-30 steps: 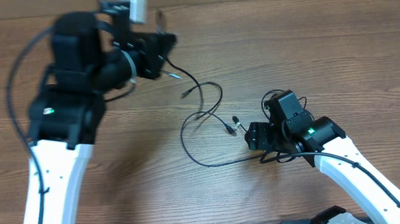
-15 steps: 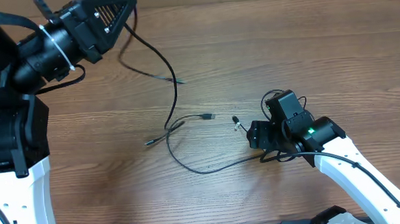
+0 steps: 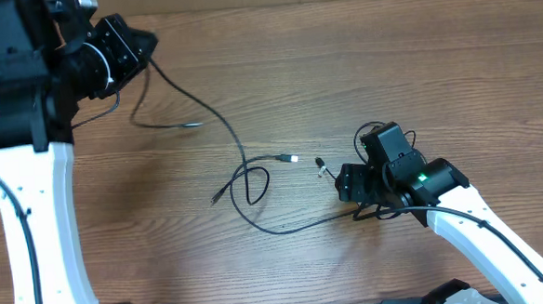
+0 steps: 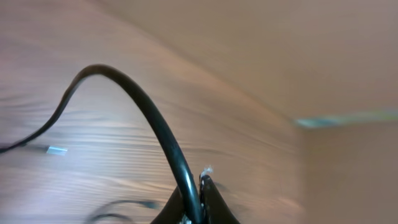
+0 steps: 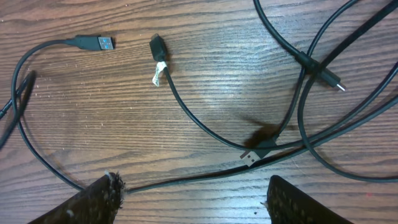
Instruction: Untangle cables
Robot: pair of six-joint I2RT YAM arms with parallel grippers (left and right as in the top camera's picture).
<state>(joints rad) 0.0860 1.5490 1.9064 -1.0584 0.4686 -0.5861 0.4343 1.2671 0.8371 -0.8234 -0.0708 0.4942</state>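
Thin black cables [image 3: 255,185] lie across the middle of the wooden table. My left gripper [image 3: 140,49] at the far left is raised and shut on one cable [image 4: 155,124], which hangs down to a small loop mid-table. Its silver-tipped end [image 3: 184,126] lies to the left and also shows in the left wrist view [image 4: 57,150]. A USB plug [image 3: 289,158] and a small tagged plug [image 3: 321,164] lie near my right gripper [image 3: 346,187]. My right gripper [image 5: 196,199] is open low over a cable [image 5: 186,180] between its fingers. Several crossed cords and plugs [image 5: 252,157] lie just beyond it.
The table is bare wood [image 3: 388,62]. The left arm's white link [image 3: 33,211] stands along the left edge. The right arm [image 3: 481,234] reaches in from the bottom right, with its own thicker cords bundled at its wrist [image 3: 375,133].
My left gripper has swung left and back with the cable in it. The cable's free end was dragged left and a small loop settled mid-table. The right arm has not moved.
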